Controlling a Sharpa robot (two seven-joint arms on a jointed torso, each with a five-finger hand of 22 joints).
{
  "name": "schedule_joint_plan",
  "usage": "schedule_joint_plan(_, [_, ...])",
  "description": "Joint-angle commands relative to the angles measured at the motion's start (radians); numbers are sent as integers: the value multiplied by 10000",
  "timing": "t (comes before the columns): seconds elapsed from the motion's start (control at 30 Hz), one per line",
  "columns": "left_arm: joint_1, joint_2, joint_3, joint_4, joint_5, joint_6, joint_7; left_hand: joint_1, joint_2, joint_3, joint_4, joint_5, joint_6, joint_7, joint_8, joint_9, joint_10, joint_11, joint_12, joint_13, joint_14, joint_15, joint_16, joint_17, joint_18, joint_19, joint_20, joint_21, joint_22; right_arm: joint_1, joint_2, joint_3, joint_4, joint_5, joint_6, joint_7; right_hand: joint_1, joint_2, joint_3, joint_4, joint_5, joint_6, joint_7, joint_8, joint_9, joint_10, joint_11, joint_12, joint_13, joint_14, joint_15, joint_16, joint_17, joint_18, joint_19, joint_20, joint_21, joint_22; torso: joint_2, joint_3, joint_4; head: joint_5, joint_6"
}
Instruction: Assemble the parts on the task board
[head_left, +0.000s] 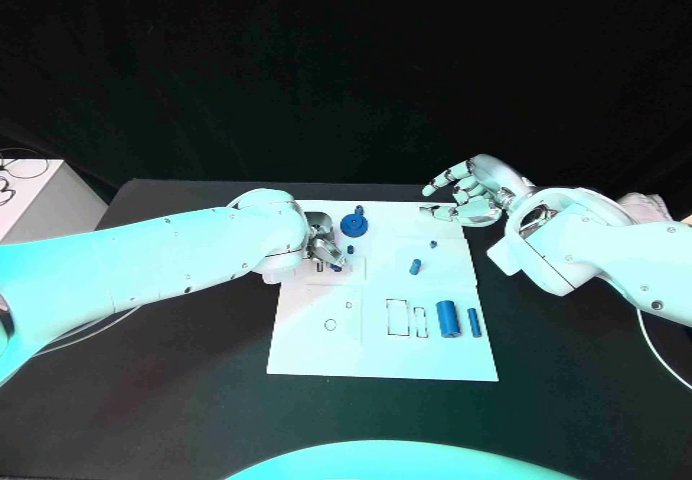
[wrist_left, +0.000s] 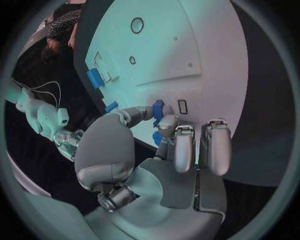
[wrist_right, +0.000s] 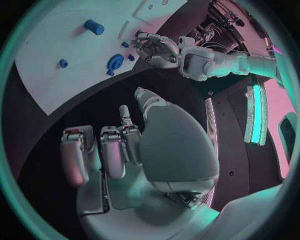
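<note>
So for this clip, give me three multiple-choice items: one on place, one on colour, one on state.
1. Where is the left hand?
A. Over the task board's far left part
B. Off the table
C. At the board's near edge

2. What colour are the parts on the task board?
A. Red
B. Blue
C. Yellow

3. What is the right hand doing?
A. Holding a tool
B. Pressing the board
C. Holding nothing, fingers apart

Key: A, seen in the head view; B, like the blue cylinder; C, its fingers are spread and empty.
</note>
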Motion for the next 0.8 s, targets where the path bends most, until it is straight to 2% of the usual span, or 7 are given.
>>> schedule_joint_plan(0.03, [-60,-14,-43,-47,-10,268,-133,32,101,1604,-1685,66,468,-379,37,101,57,-10,62,9,982,-57,48,2403,-110,66,26,66,855,-9,7,1,-9,-27,132,28,-84,15,14,67,30,-66,-8,57,10,-14,28,-40,1589,1040,-13,37,2634,34,890,14,-66,2360,5,4,-8,-5,1])
schedule_joint_plan(0.43, [-59,-5,-25,-85,316,274,-99,30,109,1611,-1696,89,481,-384,36,105,58,-15,53,-4,982,-62,47,2402,-112,72,20,69,863,-28,28,1,-38,-27,136,31,-101,1,30,85,39,-85,-8,66,8,-30,27,-58,1572,1040,-15,37,2634,38,883,12,-80,2350,5,9,-9,-6,-8])
schedule_joint_plan(0.6, [-39,-28,52,-171,595,587,-146,36,111,1614,-1705,87,481,-385,34,106,53,-17,46,-16,987,-64,54,2419,-114,78,18,73,871,-34,33,1,-49,-27,139,28,-101,1,30,85,39,-85,-8,66,8,-30,27,-58,1572,1040,-15,37,2634,38,883,12,-80,2350,-9,25,-3,-13,-21])
schedule_joint_plan(0.8, [2,0,106,-254,720,908,-212,39,112,1615,-1710,83,481,-385,32,107,46,-17,39,-29,992,-65,60,2432,-114,79,17,73,871,-38,46,1,-65,-27,149,24,-101,1,30,85,39,-85,-8,66,8,-30,27,-58,1572,1040,-15,37,2634,38,883,12,-80,2350,2,18,-12,-12,-30])
